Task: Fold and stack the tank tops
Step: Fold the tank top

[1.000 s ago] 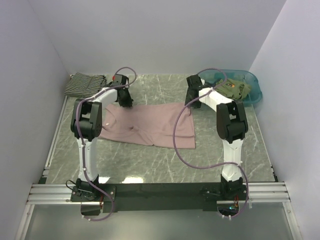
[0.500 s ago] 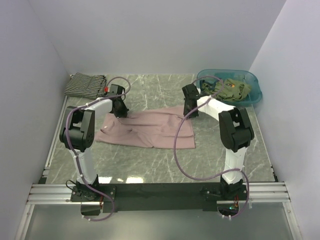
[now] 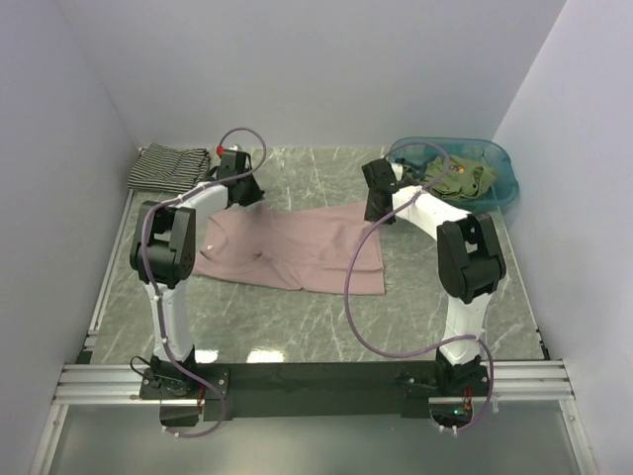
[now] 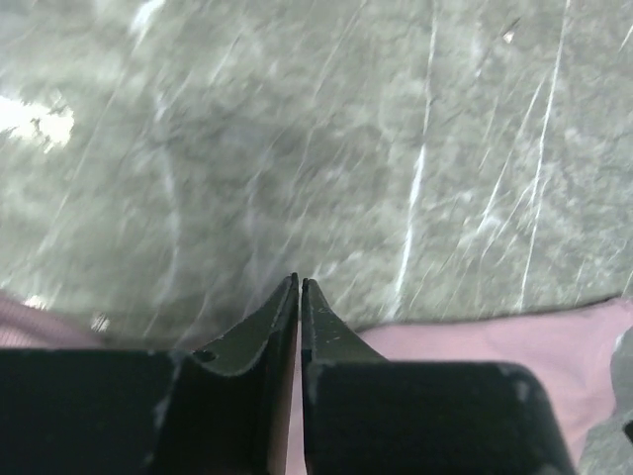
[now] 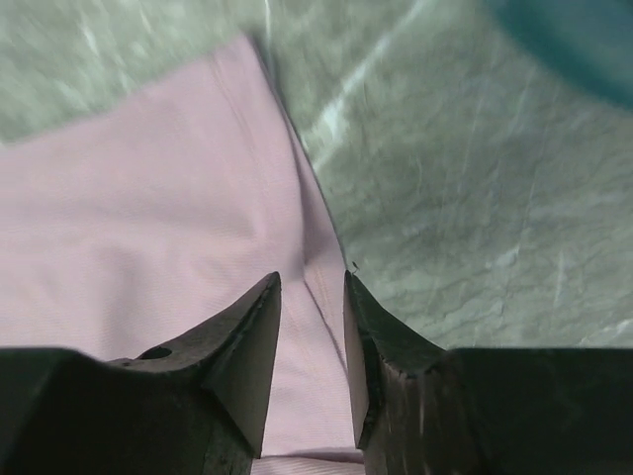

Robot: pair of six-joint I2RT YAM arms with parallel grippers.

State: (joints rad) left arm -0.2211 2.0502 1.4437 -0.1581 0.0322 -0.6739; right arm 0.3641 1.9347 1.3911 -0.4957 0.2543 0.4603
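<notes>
The pink tank top (image 3: 297,245) is seen spread flat in the middle of the table (image 3: 297,317), its long axis laid left to right, with an arm posted at each far corner. The left gripper (image 4: 300,282) is all but clenched, only a slit left between the fingers; its tips are over bare stone, the pink hem just behind, and no cloth is seen pinched. The right gripper (image 5: 312,282) is parted, nothing gripped, with the garment's right edge lined up under the gap. From both tools the cloth lies nearward, so a fold would likely be drawn that way. The striped top (image 3: 168,166) is seen folded far left, and the olive tops (image 3: 460,176) are heaped in the teal basin (image 3: 504,186).
</notes>
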